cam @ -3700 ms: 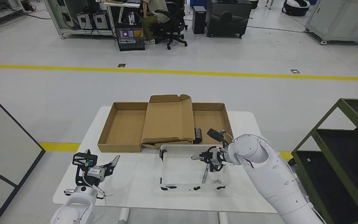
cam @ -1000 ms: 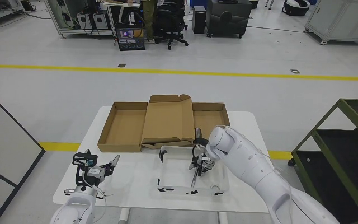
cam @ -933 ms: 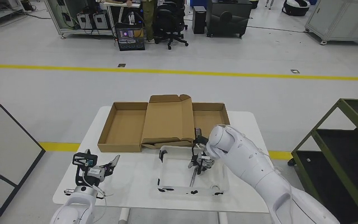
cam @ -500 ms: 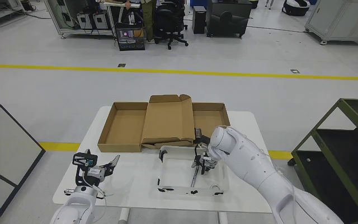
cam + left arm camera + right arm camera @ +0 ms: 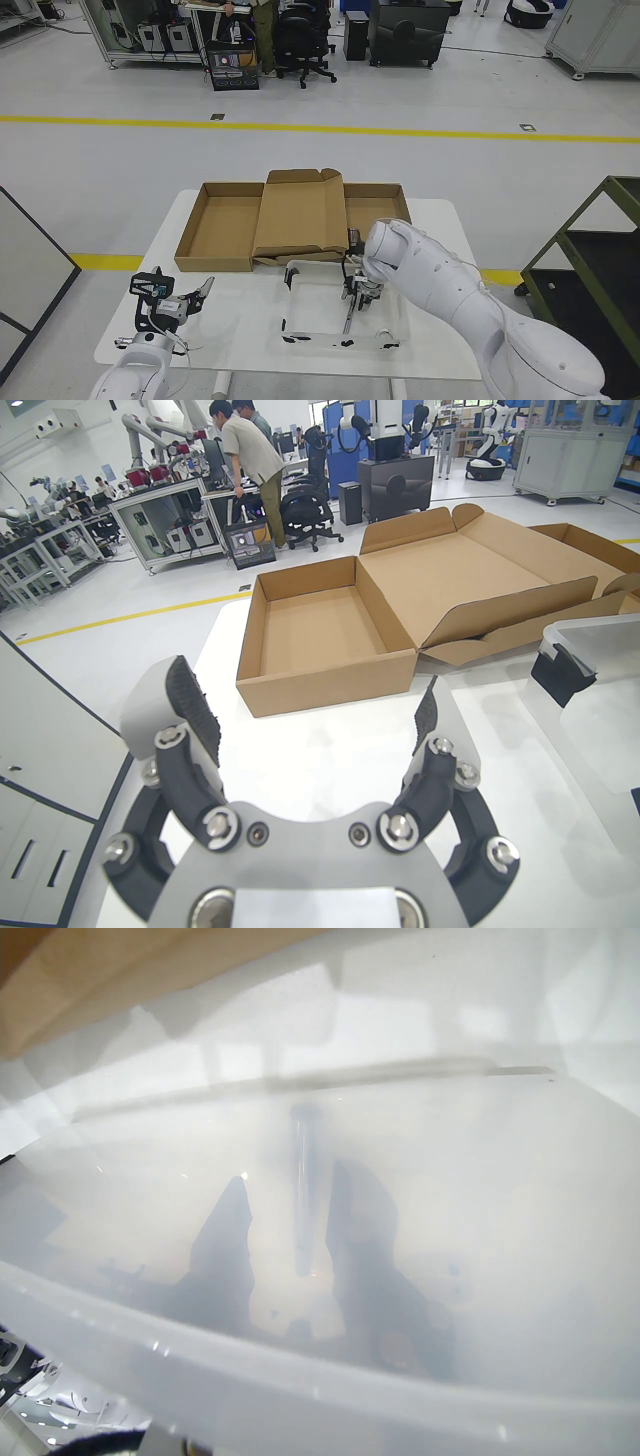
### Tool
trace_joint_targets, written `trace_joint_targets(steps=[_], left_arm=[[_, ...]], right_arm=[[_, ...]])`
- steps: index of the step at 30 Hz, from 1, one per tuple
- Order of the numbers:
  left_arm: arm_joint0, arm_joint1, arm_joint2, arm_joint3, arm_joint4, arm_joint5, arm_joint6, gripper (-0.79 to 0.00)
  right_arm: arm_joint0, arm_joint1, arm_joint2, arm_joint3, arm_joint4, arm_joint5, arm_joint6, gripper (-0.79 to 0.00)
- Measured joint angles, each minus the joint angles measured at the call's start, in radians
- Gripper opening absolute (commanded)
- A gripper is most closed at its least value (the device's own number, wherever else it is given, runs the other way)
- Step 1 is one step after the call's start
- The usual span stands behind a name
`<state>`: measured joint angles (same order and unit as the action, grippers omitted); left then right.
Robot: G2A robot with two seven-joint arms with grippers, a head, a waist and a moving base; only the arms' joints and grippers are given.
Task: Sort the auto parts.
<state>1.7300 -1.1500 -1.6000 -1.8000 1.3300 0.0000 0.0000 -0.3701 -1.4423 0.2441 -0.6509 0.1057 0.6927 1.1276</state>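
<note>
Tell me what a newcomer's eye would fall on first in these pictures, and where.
The big white arm, its right gripper down inside the clear bin at the table's middle, by a slim metal rod. Behind the bin, the open cardboard box spreads across the table's far side; the left gripper hangs open over the near left corner.

Cardboard box [image 5: 222,236] behind plastic bin [image 5: 312,304], metal rod [image 5: 346,319] inside bin
</note>
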Motion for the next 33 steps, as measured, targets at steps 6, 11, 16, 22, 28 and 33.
trace_joint_targets(steps=[6,11,16,22,28,33], left_arm=[[0.000,0.000,0.000,0.000,0.000,0.000,0.000,0.000],[0.000,0.000,0.000,0.000,0.000,0.000,0.000,0.000],[0.000,0.000,0.000,0.000,0.000,0.000,0.000,0.000],[0.000,0.000,0.000,0.000,0.000,0.000,0.000,0.000],[0.000,0.000,0.000,0.000,0.000,0.000,0.000,0.000],[0.000,0.000,0.000,0.000,0.000,0.000,0.000,0.000]], right_arm=[[0.033,-0.024,-0.076,0.038,0.080,0.013,-0.013,-0.486],[0.031,-0.043,-0.074,0.069,0.068,0.009,-0.009,-0.539],[0.033,-0.062,-0.074,0.104,0.060,0.003,-0.003,-0.606],[0.032,-0.087,-0.074,0.153,0.046,-0.002,0.002,-0.634],[0.033,-0.112,-0.074,0.194,0.026,-0.011,0.011,-0.785],[0.058,-0.122,-0.074,0.187,0.008,-0.033,0.033,-0.785]])
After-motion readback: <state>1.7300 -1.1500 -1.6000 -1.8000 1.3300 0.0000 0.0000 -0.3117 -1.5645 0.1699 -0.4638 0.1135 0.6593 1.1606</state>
